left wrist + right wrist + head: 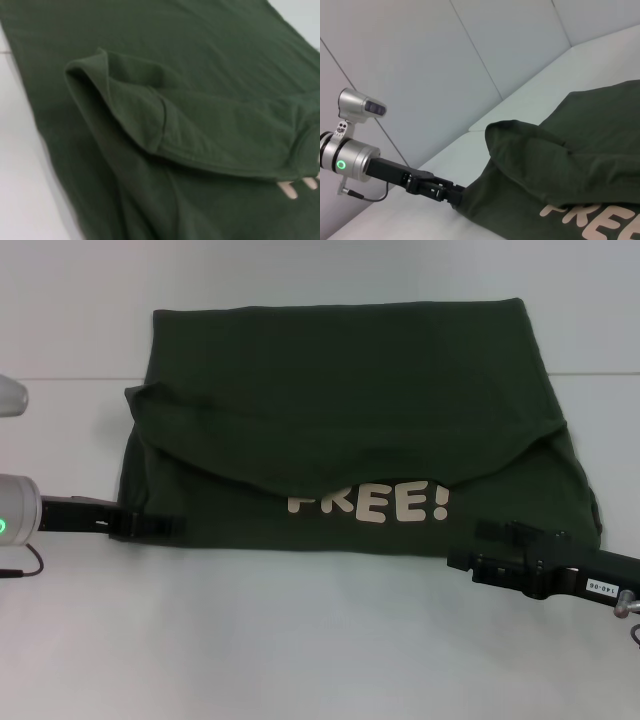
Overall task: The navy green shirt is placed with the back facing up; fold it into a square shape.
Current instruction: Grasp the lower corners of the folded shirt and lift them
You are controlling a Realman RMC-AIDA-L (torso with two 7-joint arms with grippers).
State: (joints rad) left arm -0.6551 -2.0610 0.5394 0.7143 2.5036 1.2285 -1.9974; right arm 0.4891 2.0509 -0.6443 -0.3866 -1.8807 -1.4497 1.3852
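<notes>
1. The shirt (pixel 350 410) is lying flat in the middle of the white worktop (pixel 300 640), partly folded: the near part is turned up so the pale "FREE!" lettering (pixel 368 505) is showing, w/ a curved flap of cloth lapping over its top.
2. The left claw (pixel 150 525) is sitting low at the shirt's near-left corner, touching the edge; in the right wrist view its tip (pixel 451 195) is meeting the cloth. Can't tell for sure whether the fingers are closed or whether the hem is pinched.
3. The right claw (pixel 490 545) is lying at the near-right edge, just under the lettering, touching or overlapping the hem. It is fully open and has no cloth.
4. Handling, my guess: soft, light cotton, limp, no stiffness, so it's going to sag and drag between the two grips. Not fragile, not slippery.
5. Best hold prob at the two near corners, pinching both layers at the hem, lifting evenly so the fold line is staying straight.
6. Risk: grabbing one layer only, or uneven pull skewing the square.
</notes>
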